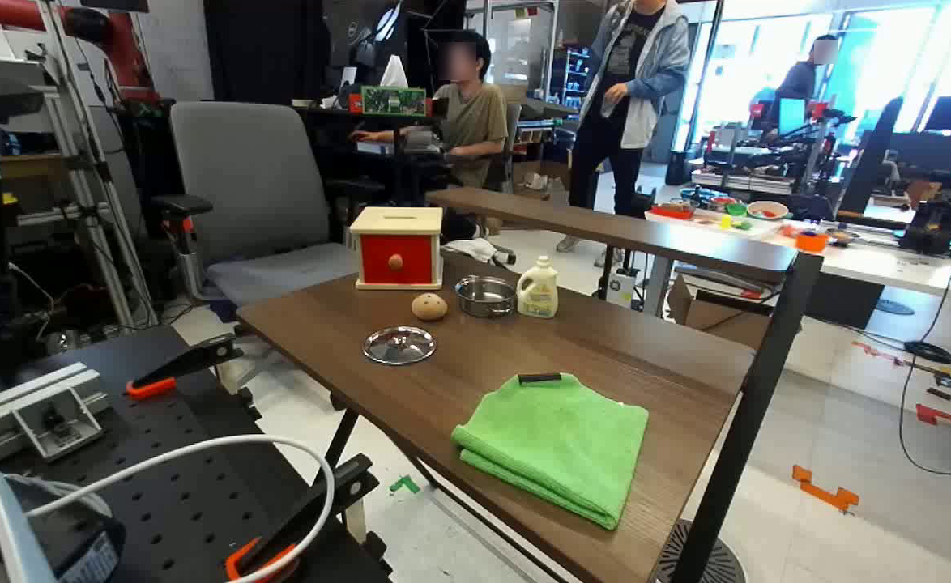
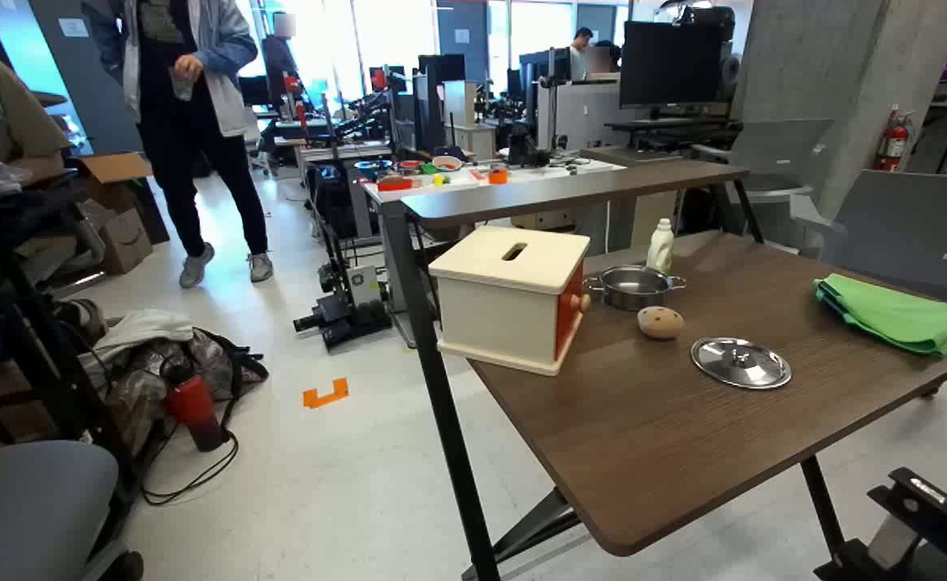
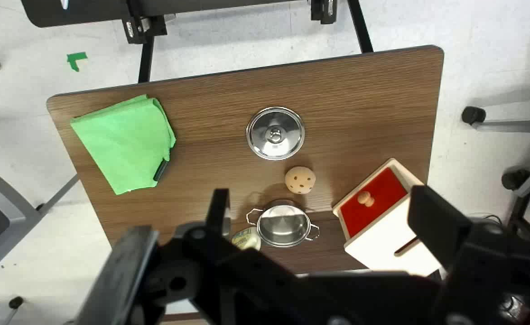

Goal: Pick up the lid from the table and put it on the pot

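Wrist view has me hanging over the bench (image 3: 360, 90), my gripper (image 3: 323, 207) aimed down, jaws spread wide. The lid (image 3: 276, 133) is flat on the wood, knob up, with decent bare room on either side and a strip before the long edge, while the pot (image 3: 284, 225) sits just beside the yellowish bottle (image 3: 248, 239), so tighter there. Around the brown grainy top, both exterior views show pale floor (image 1: 816, 421), a grey chair (image 1: 245, 174) and a standing person (image 1: 633, 77).

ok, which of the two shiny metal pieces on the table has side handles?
The pot: it has a loop handle on either side. The lid has just a central knob.
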Controlling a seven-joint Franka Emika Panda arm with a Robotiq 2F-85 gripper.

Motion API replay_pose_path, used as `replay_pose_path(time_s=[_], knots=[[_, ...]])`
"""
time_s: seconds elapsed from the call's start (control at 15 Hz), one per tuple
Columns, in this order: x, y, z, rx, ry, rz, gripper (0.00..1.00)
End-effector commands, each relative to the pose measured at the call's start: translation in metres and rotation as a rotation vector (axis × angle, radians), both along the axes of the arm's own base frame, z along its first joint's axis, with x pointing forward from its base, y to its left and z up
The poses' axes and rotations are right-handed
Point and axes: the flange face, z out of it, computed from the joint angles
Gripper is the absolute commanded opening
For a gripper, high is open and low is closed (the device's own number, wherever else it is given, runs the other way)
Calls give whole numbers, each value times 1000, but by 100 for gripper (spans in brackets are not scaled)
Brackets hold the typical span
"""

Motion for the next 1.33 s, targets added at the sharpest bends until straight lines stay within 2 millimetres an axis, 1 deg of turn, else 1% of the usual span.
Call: replay_pose_path(time_s=[0.0, 0.13, 0.4, 0.53, 0.8, 0.93, 1.07, 1.27], knots=[[0, 0, 1, 0, 0, 0, 100], [0, 0, 2, 0, -1, 0, 100], [19, 1, -10, 23, 74, 12, 100], [33, 1, -19, 46, 116, 17, 100], [72, 4, -39, 93, 210, 63, 100], [95, 6, -53, 120, 261, 67, 100], [114, 7, -75, 120, 346, 53, 100], [130, 9, -116, 101, 447, 30, 100]])
